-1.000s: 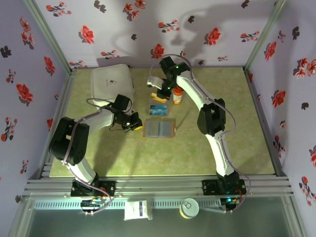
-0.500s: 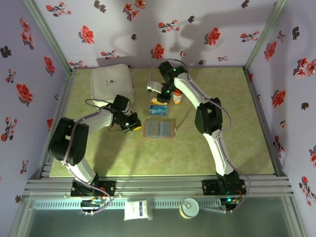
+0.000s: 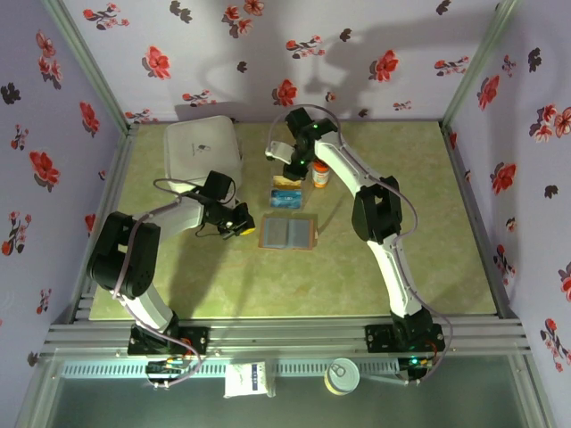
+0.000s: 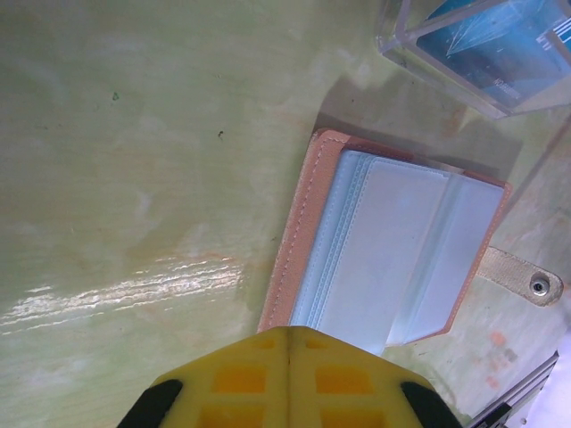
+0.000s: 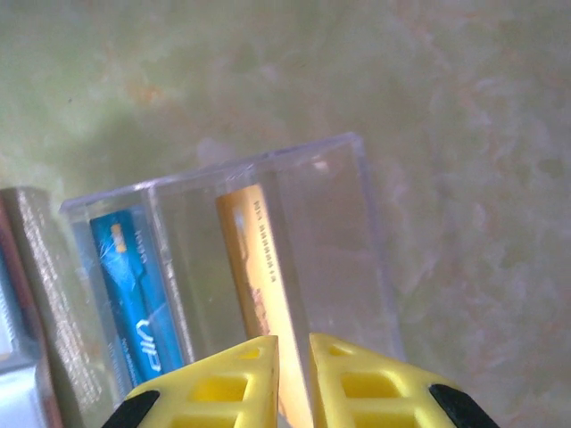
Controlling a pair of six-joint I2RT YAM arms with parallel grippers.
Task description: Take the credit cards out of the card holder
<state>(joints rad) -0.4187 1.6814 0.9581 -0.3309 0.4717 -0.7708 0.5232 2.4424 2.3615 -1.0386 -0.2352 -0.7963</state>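
Green marbled desk (image 3: 223, 285) carries everything. Nearest the bases, the left arm (image 3: 169, 214) reaches low across it. The left jaws are pressed fully together just beside the left rim of the card holder (image 3: 287, 234); whether they touch it I cannot tell. The card holder lies flat and spread open, blue-grey pockets up, with its snap strap (image 4: 522, 275) sticking out on the side away from those jaws.

Just beyond stands a clear plastic box (image 5: 357, 232) holding two credit cards (image 3: 285, 197) on edge: a teal card (image 5: 134, 294) in one compartment, a gold card (image 5: 254, 259) in the next. The right jaws hang over the gold card, parted by a narrow slit. An orange-capped bottle (image 3: 320, 174) stands just right of the box, and a white square container (image 3: 203, 147) sits far left.
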